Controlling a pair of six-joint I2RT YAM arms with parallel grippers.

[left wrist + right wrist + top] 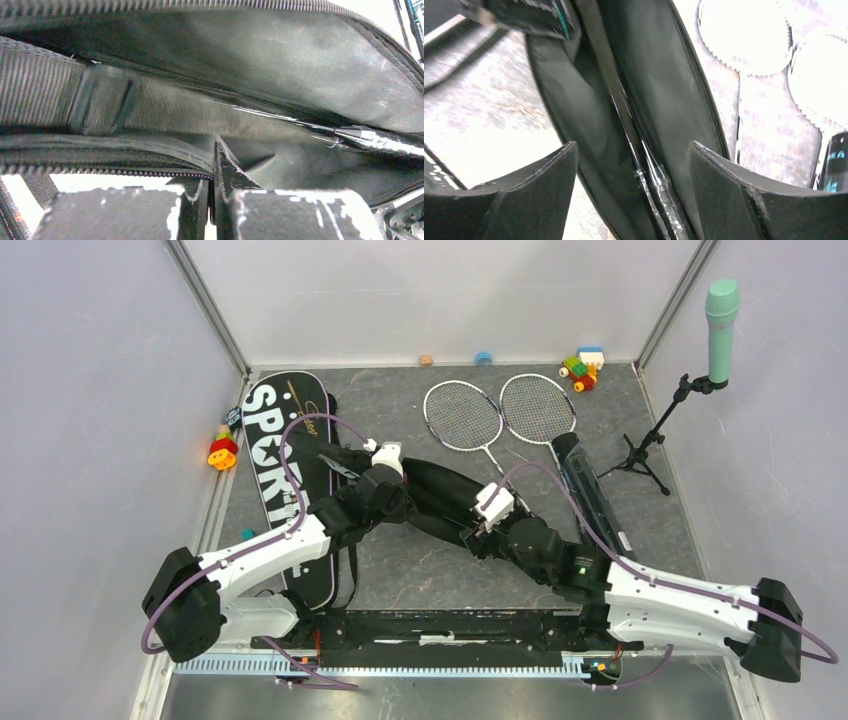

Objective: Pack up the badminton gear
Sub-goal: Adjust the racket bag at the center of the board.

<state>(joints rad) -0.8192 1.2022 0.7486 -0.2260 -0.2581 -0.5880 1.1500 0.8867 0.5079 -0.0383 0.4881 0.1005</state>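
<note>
A black racket bag (440,495) lies open in the middle of the mat. My left gripper (385,465) is shut on its zipper edge (216,165), which it pinches between both jaws. My right gripper (490,515) hangs open over the bag's mouth (634,165), touching nothing. Two rackets show their stringed heads (462,415) (537,407) behind the bag. Their shafts lie outside the bag; a plastic-wrapped handle lies inside it, also in the left wrist view (370,137). A long black tube (590,490) lies to the right. The "SPORT" bag (285,470) lies at the left.
A mint-green microphone (720,315) on a black stand stands at the back right. Coloured toy blocks sit at the back (582,365) and by the left wall (222,448). White walls close the mat on three sides.
</note>
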